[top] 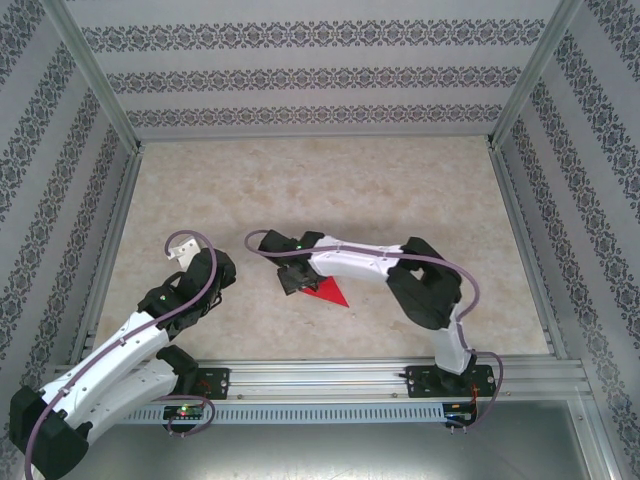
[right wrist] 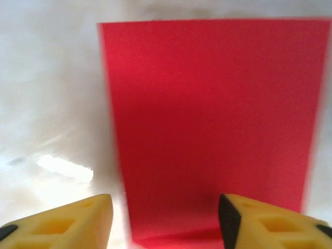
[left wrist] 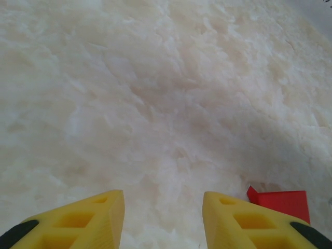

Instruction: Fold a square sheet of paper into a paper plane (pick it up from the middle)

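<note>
Patterned walls (top: 300,40), marbled table (top: 400,190), red paper (top: 331,294)

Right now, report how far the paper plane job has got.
Done: some of the folding, from what I can see. The sheet of paper lies partly folded on the table, with a folded edge showing at the bottom of the right wrist view. In hand: the right fingers hang open over the sheet's near edge, and the left fingers are open beside it, holding nothing. Left: the pickup and the remaining folds.
</note>
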Robot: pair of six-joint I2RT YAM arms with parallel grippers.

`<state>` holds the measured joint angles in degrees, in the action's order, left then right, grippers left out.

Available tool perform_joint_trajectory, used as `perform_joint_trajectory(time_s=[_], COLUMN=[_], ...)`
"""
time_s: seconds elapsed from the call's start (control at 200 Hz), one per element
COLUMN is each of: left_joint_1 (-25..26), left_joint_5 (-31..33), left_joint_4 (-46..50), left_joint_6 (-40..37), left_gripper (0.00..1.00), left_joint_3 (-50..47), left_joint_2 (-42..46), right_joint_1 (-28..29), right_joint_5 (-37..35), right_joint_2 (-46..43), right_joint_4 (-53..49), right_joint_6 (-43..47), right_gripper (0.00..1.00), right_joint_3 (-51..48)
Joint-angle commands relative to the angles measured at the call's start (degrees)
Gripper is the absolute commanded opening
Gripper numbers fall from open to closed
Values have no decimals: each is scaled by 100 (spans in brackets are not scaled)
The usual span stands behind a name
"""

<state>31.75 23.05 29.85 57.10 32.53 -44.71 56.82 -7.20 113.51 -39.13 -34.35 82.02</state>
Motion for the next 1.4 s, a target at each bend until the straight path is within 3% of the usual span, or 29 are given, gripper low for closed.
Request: perform_joint_trajectory(time_s=[0.0,0.08,0.185,0.265,0.315,0.43,0.659,0.774,0.924,1.129,1.199,1.294,1.394], left_joint_1=[-72,-72,-71,-72,-72,-68,-72,-72,-72,-72,-67,-71,-72], left_joint_5=[171,132,-12,-252,-406,-896,-1615,-1726,-1995,-2294,-2476,-2818,-3164], left_joint_4=[174,133,-53,-223,-278,-583,-907,-925,-1053,-1173,-1212,-1298,-1390], left_joint_6=[29,-27,-134,-294,-366,-636,-839,-912,-917,-933,-987,-1017,-899], left_gripper=[45,46,46,48,48,49,48,47,46,46,46,47,48], left_joint_3=[19,14,-12,13,63,173,480,565,620,749,832,924,974], left_joint_2=[-5,-13,-100,-282,-440,-861,-1670,-1863,-2102,-2466,-2632,-2873,-3094], right_joint_1=[-295,-650,-1356,-1806,-1893,-1955,-2113,-2139,-2109,-1675,-1577,-1605,-1733], right_joint_5=[1403,1618,2385,3707,3984,3968,3519,3080,2699,1599,1627,1903,2212], right_joint_2=[-1065,-1789,-2192,-1935,-1750,-1366,-759,-598,-682,-878,-811,-837,-1291], right_joint_4=[1497,2308,3176,3768,3760,3656,3617,3645,4728,5527,6301,7517,7517], right_joint_6=[-120,-362,-703,-738,-681,-556,-627,-1209,-2642,-4321,-4757,-4825,-4205], right_gripper=[64,69,56,46,40,32,29,30,30,28,29,31,38], right_joint_3=[-721,-1608,-2548,-2796,-2789,-2715,-2530,-2742,-3597,-4212,-4449,-4773,-4863])
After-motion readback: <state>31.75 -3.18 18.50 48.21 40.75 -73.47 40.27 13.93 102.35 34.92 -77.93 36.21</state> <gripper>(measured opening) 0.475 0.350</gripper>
